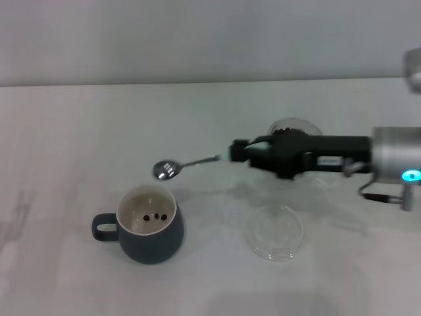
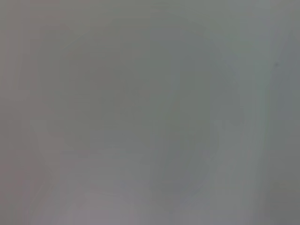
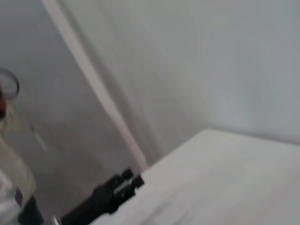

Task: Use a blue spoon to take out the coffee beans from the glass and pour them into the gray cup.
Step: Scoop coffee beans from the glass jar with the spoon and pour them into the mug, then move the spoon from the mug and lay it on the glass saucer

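Note:
The gray cup [image 1: 148, 232] stands at the front left of the table, handle to the left, with three coffee beans [image 1: 154, 216] on its cream bottom. My right gripper [image 1: 237, 150] reaches in from the right and is shut on the pale handle of the blue spoon [image 1: 191, 163]. The spoon's shiny bowl hangs just behind and above the cup's rim, and I see no beans in it. The glass [image 1: 296, 125] stands behind my right arm, which hides most of it; dark beans show at its top. My left gripper shows, open, in the right wrist view.
A flat round clear glass dish [image 1: 274, 232] lies in front of my right arm, to the right of the cup. The white table [image 1: 66, 145] meets a pale wall at the back. The left wrist view shows only a grey blur.

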